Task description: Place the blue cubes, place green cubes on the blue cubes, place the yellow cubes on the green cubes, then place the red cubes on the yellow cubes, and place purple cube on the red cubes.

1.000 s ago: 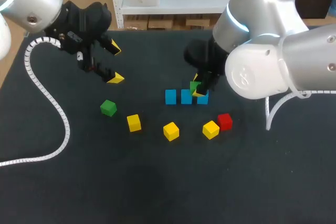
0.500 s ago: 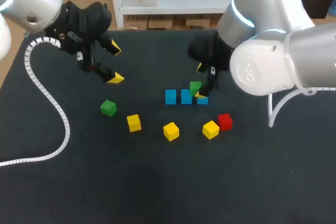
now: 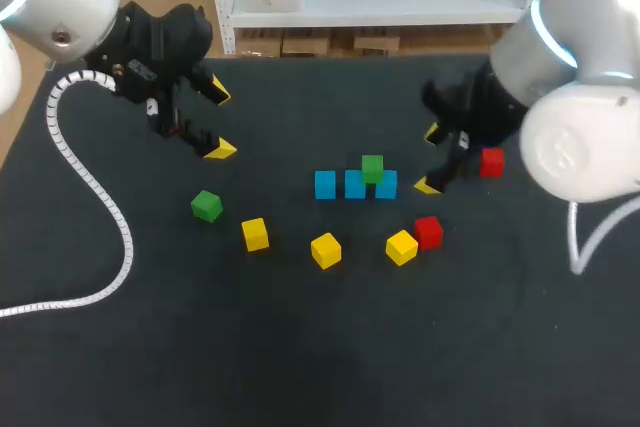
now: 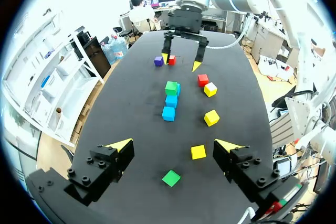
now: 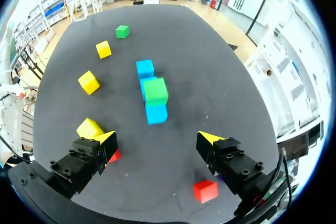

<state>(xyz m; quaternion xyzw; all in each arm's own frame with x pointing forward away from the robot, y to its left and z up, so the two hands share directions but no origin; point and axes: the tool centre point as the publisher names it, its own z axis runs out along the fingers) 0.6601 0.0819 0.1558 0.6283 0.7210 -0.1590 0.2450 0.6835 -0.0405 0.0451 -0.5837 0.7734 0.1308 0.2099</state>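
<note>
Here the right gripper (image 3: 430, 159) hangs just right of the blue cubes (image 3: 354, 184), its fingers spread wide with nothing between them. The three blue cubes lie slightly apart in a left-to-right row near the middle of the table (image 3: 300, 367). A stacked green cube (image 3: 372, 168) sits on the right part of the row, seemingly over the gap between the middle and right cubes; which of the two bears it is hard to tell. In the right wrist view it covers most of the middle blue cube.

The loose green cube (image 3: 206, 206) lies well to the left. Three yellow cubes (image 3: 325, 250) are scattered along the near side of the row, and the rightmost touches the near red cube (image 3: 428, 231). In the right wrist view one finger hides most of that red cube and part of the yellow one beside it. The far red cube (image 3: 491, 161) lies just right of the right gripper, close against the arm.

The purple cube (image 4: 158, 61) shows clearly only in the left wrist view, beside the far red cube beyond the right gripper; in the head view the right arm hides it.

The left gripper (image 3: 219, 121) hovers at the far left, wide open and empty, well apart from every cube. A white coiled cable (image 3: 95, 197) trails from that arm across the left of the table and runs off its edge
</note>
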